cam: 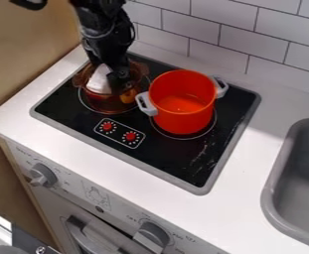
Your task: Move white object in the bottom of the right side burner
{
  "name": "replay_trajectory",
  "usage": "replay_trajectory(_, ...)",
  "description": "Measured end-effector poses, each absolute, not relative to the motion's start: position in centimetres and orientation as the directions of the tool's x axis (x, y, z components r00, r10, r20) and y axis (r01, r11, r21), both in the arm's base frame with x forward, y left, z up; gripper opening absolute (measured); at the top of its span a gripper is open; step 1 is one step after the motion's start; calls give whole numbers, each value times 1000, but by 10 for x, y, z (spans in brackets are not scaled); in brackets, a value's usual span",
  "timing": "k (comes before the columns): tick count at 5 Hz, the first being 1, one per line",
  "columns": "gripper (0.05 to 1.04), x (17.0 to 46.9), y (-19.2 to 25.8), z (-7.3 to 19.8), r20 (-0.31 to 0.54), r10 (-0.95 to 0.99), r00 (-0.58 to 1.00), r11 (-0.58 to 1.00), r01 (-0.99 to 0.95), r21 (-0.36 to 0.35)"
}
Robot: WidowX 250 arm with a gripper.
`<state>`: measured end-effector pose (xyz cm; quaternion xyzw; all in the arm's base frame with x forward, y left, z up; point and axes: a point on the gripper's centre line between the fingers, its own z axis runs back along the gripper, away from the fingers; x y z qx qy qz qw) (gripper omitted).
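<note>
The stove (173, 161) has the white object (99, 81) in its left pot (102, 103), transfer rightward undone. I cannot tell the opening or hold of the end effector (118, 82).

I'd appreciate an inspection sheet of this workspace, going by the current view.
Surface: black stovetop with a grey rim, set in a white counter.
Job's things: white object in the see-through brown pot on the left; orange-red pot on the right burner.
Clutter: small yellow-orange item at the brown pot, too unclear to name.
Gripper: down at the brown pot, close beside the white object.
Cables: thin dark loop along the arm, possibly a cable.
Surroundings: tiled wall behind, grey sink to the right, oven front below.
</note>
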<state>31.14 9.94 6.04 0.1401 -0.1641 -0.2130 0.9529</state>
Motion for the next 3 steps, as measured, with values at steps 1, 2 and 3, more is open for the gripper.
replay_trajectory(1, 997, 311, 99, 60, 273, -451, 850, 870, 351, 347)
replay_trajectory(2, 997, 306, 97, 59, 291, -439, 850, 875, 330, 354)
replay_trajectory(3, 997, 301, 93, 54, 293, -422, 858, 882, 314, 351)
